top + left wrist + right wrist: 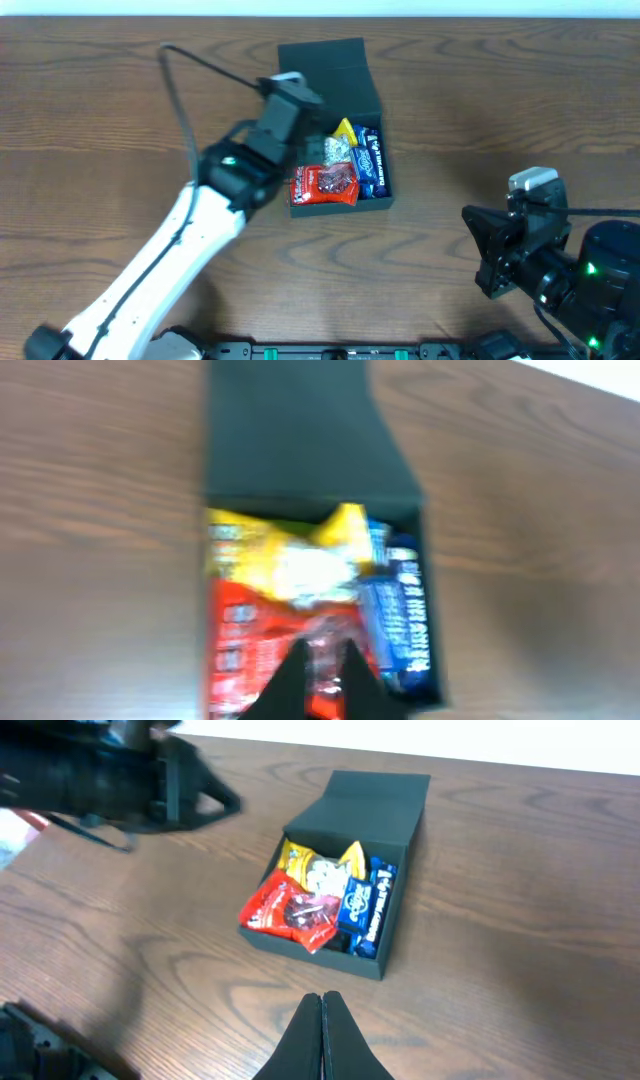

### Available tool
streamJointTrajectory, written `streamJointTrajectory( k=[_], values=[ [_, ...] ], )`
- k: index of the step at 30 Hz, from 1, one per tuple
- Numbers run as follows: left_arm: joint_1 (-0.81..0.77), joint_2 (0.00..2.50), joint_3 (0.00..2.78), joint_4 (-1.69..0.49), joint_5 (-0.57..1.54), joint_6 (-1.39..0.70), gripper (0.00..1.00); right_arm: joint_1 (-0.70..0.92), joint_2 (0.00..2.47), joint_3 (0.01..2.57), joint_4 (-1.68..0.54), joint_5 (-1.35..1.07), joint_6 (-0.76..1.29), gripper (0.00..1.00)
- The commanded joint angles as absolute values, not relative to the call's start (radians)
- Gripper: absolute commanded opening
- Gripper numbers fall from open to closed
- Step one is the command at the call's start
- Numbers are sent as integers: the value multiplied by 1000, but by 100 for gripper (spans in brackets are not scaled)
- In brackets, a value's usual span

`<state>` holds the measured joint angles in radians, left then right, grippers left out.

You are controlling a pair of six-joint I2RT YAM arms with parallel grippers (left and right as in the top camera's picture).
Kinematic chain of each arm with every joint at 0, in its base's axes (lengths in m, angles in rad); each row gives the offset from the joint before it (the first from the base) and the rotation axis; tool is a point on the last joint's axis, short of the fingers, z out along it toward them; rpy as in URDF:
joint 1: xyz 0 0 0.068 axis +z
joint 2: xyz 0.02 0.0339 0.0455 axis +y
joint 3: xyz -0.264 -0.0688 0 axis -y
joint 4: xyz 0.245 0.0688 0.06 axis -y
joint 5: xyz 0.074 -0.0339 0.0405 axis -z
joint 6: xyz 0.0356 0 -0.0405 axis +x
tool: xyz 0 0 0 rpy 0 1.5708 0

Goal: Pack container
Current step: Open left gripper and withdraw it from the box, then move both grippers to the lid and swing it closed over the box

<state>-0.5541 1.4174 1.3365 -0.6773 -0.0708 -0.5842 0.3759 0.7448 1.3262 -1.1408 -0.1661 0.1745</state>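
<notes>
The dark teal-green container [345,208] sits open at the table's middle, its lid [320,65] folded back. Inside lie a red packet [325,183], a blue packet [370,160], a yellow packet [345,130] and a dark blue one. My left gripper [298,98] hovers over the box's back-left part. In the left wrist view its fingers [325,660] are slightly apart and empty above the red packet [250,640]. My right gripper [322,1005] is shut and empty over bare table, well short of the container [370,805].
Wood-grain table [500,110] all around the box. The left arm's black cable [185,90] loops over the table's left part. The right arm's base [600,270] stands at the front right.
</notes>
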Motion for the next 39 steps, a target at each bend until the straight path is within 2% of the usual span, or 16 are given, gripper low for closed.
streamJointTrajectory(
  k=[1,6,11,17,19,25,31,39],
  values=[
    [-478,1355,1342,-740,-115,-556,6,366,743,1326,-1141,-196,160,2],
    [-404,1276,1342,-867,-111,-546,6,366,743,1326,-1140,-260,160,2],
    [-400,1203,1342,-1010,-52,-545,6,366,744,1326,-1145,-342,163,2],
    [-400,1193,1342,-1138,-40,-545,6,366,753,1326,-1193,-334,191,1],
    [-400,1193,1342,-1148,-41,-545,6,366,772,1325,-1226,-252,217,1],
    [-382,1254,1342,-1023,-33,-500,6,366,910,1221,-1174,-190,224,1],
    [-296,1461,1342,-881,51,-451,6,357,1131,1116,-915,-190,228,2],
    [-167,1728,1342,-623,231,-423,6,212,1455,1115,-658,-230,239,1]
  ],
)
